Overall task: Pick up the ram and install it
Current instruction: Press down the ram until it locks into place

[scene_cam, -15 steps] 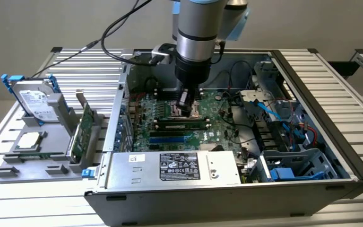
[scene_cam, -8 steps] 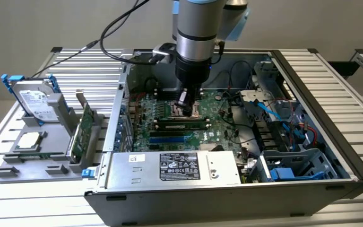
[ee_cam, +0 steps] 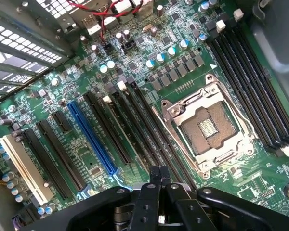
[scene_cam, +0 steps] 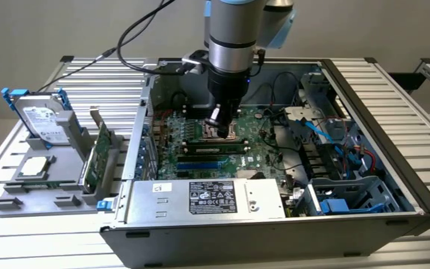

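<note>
One surface: a slatted aluminium table (scene_cam: 394,84) bearing an open black computer case (scene_cam: 394,185).
Board: the green motherboard (ee_cam: 149,72) with a bare silver processor socket (ee_cam: 207,130).
Ram: a long green stick (scene_cam: 215,149) seated in a black slot beside the socket.
Arm: upright, reaching down into the case.
Claw: the black gripper (ee_cam: 158,173) is pinched together, empty, above the slots.

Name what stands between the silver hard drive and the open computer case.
A green expansion card stands upright in the grey holder between the hard drive and the case, as the exterior view shows.
</note>
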Action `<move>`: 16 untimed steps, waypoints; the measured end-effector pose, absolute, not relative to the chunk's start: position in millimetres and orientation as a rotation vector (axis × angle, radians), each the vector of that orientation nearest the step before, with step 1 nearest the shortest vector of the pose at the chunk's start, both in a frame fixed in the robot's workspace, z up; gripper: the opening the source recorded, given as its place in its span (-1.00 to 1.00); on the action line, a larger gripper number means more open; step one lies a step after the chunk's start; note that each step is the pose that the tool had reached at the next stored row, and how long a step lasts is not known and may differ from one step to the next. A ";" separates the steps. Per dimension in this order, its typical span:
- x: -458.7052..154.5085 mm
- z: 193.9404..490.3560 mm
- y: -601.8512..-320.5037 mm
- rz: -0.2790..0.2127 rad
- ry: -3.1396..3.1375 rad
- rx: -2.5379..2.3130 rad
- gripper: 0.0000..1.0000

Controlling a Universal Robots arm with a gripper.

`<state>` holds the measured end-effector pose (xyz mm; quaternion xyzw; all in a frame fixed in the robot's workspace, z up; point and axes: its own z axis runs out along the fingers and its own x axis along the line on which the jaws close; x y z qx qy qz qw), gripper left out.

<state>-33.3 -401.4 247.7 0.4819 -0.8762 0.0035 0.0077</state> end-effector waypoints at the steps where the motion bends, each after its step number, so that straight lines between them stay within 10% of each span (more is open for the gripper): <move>1: -33.6 247.7 -401.4 0.011 -2.747 1.493 -0.79; 16: -33.9 247.7 -401.4 0.008 -2.889 1.193 -0.79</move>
